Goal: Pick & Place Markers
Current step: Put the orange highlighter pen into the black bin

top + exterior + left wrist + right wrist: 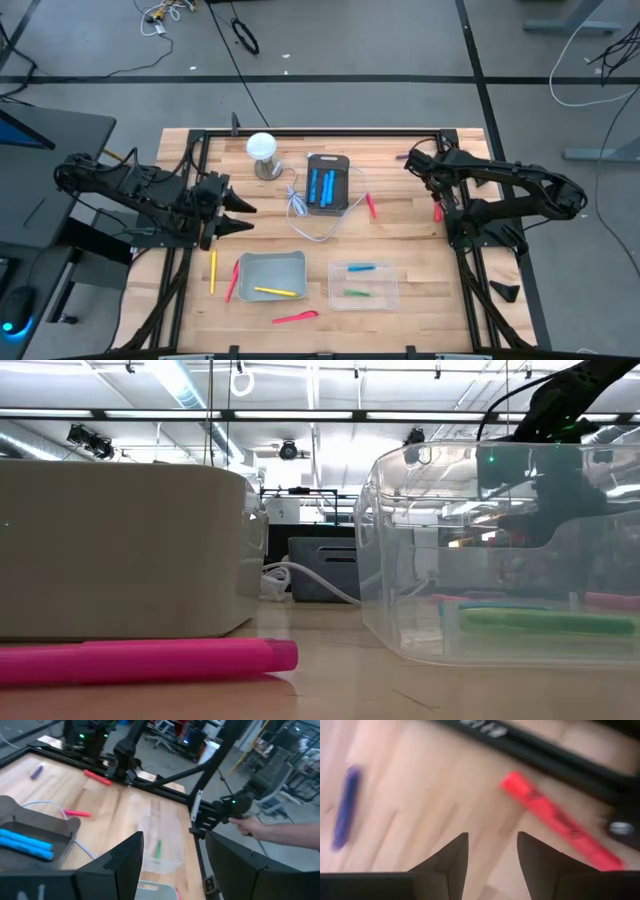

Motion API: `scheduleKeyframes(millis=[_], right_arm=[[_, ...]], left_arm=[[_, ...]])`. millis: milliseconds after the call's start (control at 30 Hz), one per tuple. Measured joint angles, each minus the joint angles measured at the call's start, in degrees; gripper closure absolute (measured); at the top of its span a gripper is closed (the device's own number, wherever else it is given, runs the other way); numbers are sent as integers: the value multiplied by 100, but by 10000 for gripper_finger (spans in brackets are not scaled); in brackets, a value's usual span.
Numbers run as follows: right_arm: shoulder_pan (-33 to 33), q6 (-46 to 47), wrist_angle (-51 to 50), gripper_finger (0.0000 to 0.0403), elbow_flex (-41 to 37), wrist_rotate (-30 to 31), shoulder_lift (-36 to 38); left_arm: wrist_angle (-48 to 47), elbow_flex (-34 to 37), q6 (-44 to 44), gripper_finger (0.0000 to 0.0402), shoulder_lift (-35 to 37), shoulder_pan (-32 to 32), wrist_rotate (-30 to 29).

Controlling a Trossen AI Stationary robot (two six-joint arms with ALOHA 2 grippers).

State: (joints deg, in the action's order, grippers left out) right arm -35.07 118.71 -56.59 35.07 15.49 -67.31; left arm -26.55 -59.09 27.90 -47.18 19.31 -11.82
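Markers lie scattered over the wooden table. Blue markers point(321, 186) sit in a dark tray, and a yellow one point(275, 291) lies in the grey tray point(270, 262). A blue marker point(360, 268) and a green marker point(357, 292) lie in the clear container point(390, 285). Loose on the wood are a yellow marker point(213, 270), pink markers point(295, 317) point(371, 205), a red marker point(560, 822) and a purple marker point(345, 807). My right gripper point(492, 835) hangs open over bare wood between the purple and red markers. My left gripper point(248, 216) is open at the table's left, pointing right.
A white coiled cable point(300, 210) lies beside the dark tray, with a white round object point(262, 147) on a stand at the far edge. Black rails point(330, 130) frame the table. A person's hand point(255, 827) shows beyond the table's near edge.
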Motion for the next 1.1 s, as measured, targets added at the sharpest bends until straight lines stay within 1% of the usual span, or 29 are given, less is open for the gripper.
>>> scheduleKeyframes(millis=[267,400,533,700,833,1100], right_arm=[[-167,-1865,909,231,-2,41,-201],[-391,-2870,867,231,-4,-60,-276],[-658,-3731,647,231,-4,-144,-279],[-900,-4441,111,231,-4,-149,-279],[-1010,-4759,-365,231,-7,-97,-279],[-1073,-5415,-426,231,-11,-95,-284]], left_arm=[[-12,0,7,181,0,0,306],[-98,0,0,181,0,0,454],[-216,0,11,181,0,0,462],[-221,0,40,181,0,0,462],[-223,0,139,181,0,0,463],[-221,0,160,181,0,0,462]])
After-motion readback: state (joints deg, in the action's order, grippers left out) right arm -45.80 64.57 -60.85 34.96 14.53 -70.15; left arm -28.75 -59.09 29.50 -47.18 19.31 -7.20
